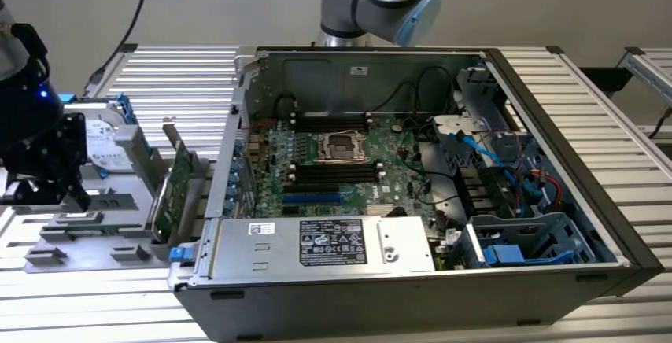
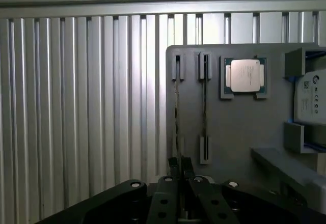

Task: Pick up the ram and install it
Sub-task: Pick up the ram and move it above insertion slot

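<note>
One ram stick stands on edge in a slot of a grey parts tray [image 2: 239, 127] and a second ram [image 2: 205, 107] is in my gripper, each seen as a thin dark line. My gripper [image 2: 180, 164] hangs over the tray. It is open by a narrow gap and holds the second ram. In the exterior view my gripper [image 1: 58, 193] is at the far left above the tray [image 1: 105, 241]. The black memory slots [image 1: 334, 172] lie on the motherboard inside the open computer case [image 1: 420, 280].
A processor chip [image 2: 245, 75] and a hard drive [image 2: 310, 99] also sit on the tray. A large green expansion card [image 1: 173, 193] stands upright between tray and case. Case walls, cables [image 1: 504, 162] and a power supply [image 1: 326, 241] crowd around the motherboard. Ribbed metal tabletop [image 2: 76, 107] surrounds everything.
</note>
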Tool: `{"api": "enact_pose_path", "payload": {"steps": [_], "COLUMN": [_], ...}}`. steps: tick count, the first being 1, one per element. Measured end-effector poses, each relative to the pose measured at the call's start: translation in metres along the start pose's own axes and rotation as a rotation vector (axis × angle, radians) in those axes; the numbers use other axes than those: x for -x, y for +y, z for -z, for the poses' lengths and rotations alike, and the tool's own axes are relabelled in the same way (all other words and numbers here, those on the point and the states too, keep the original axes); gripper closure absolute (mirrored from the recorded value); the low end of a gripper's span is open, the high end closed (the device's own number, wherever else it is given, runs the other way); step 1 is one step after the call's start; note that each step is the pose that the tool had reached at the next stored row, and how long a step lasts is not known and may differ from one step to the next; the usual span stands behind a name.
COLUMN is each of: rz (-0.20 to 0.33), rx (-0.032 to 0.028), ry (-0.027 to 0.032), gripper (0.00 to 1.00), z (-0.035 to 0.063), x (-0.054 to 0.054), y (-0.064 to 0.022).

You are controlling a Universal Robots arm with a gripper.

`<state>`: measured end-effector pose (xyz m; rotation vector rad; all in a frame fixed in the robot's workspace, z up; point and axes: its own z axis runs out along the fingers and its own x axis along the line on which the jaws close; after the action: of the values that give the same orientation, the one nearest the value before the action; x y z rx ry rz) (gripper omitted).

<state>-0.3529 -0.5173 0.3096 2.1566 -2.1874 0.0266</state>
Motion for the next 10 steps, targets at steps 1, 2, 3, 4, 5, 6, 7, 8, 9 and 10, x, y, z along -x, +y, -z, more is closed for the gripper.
{"api": "enact_pose_path", "payload": {"steps": [1, 2, 3, 4, 5, 6, 7, 8, 9, 10], "rz": [0.0, 0.0, 0.0, 0.0, 0.0, 0.001, 0.001, 0.001, 0.001, 0.001], "rx": [0.0012, 0.0029, 0.0048, 0.0067, 0.0083, 0.0097, 0.0113, 0.013, 0.0149, 0.017], "ry": [0.0, -0.0001, 0.0, 0.0001, 0.0001, 0.0, 0.0001, 0.0002, 0.0002, 0.0003], "gripper": [0.86, 0.86, 0.86, 0.86, 0.86, 0.86, 0.86, 0.86, 0.86, 0.86], "z": [0.0045, 0.0089, 0.0136, 0.0181, 0.0224, 0.0267, 0.0311, 0.0355, 0.0397, 0.0443], "x": [0.0, 0.0, -0.001, -0.001, -0.001, -0.001, -0.001, -0.002, -0.002, -0.002], "y": [-0.0044, -0.0087, -0.0133, -0.0176, -0.0219, -0.0263, -0.0307, -0.035, -0.0393, -0.0439]}}
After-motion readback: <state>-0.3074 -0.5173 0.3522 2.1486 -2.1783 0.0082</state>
